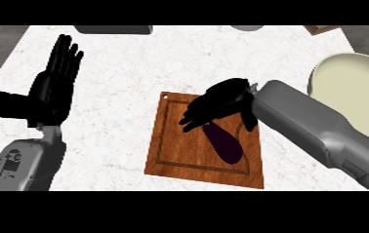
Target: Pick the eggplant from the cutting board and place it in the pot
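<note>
At the counter's left edge I see my left hand resting open, fingers straight up. On the brown wooden cutting board near the front edge, my right hand is open over the dark purple eggplant's upper end. The cream pot sits at the right edge.

Dark purple eggplant flat on wooden cutting board; cream pot far right.

White marbled counter, grey floor at far corners
</note>
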### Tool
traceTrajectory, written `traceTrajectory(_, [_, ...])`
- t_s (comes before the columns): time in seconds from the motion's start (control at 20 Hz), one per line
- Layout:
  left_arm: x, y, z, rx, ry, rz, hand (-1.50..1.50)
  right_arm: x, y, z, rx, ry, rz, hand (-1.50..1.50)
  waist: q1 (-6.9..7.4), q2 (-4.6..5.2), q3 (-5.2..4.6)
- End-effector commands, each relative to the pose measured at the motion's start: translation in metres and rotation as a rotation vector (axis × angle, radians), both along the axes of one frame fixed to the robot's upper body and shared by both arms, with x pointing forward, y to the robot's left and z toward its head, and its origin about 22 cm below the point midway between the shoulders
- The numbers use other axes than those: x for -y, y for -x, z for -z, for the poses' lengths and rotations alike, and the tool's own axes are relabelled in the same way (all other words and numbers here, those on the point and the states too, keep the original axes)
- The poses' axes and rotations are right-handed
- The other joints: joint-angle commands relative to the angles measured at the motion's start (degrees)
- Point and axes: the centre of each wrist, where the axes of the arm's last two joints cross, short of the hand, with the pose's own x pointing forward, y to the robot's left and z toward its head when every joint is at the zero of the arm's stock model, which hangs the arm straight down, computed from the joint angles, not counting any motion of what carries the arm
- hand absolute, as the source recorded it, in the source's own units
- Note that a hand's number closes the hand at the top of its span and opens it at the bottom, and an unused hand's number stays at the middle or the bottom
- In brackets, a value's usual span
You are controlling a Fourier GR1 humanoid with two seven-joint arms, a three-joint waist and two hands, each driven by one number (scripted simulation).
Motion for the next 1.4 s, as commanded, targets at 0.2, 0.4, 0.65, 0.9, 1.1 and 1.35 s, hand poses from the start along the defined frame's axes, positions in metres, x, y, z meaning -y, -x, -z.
traceTrajectory(0.2, [-0.01, 0.003, -0.006, -0.008, -0.002, -0.007, 0.0, -0.011, 0.004, 0.034, -0.067, 0.078, -0.031, -1.5, -0.48, -0.2, 0.0])
traceTrajectory(0.4, [0.011, -0.006, -0.012, -0.005, -0.009, -0.001, 0.0, -0.031, 0.007, 0.033, -0.061, 0.04, -0.059, -1.5, -0.88, -0.23, 0.01])
traceTrajectory(0.65, [-0.019, -0.001, 0.004, -0.011, -0.007, -0.003, 0.0, -0.028, 0.01, 0.069, -0.09, 0.041, -0.064, -1.5, -0.44, -0.02, 0.0])
traceTrajectory(0.9, [0.013, 0.013, 0.021, -0.001, 0.005, -0.012, 0.0, -0.021, 0.027, 0.089, -0.128, 0.061, -0.098, -1.5, -0.73, -0.18, 0.01])
traceTrajectory(1.1, [0.0, 0.003, 0.015, -0.011, -0.006, -0.011, 0.0, -0.02, 0.036, 0.092, -0.096, -0.028, -0.248, 1.5, -0.93, -0.05, 0.01])
traceTrajectory(1.35, [-0.012, 0.01, 0.015, -0.014, -0.004, -0.006, 0.0, -0.047, 0.048, 0.088, -0.076, -0.045, -0.271, 1.5, -0.69, -0.24, -0.01])
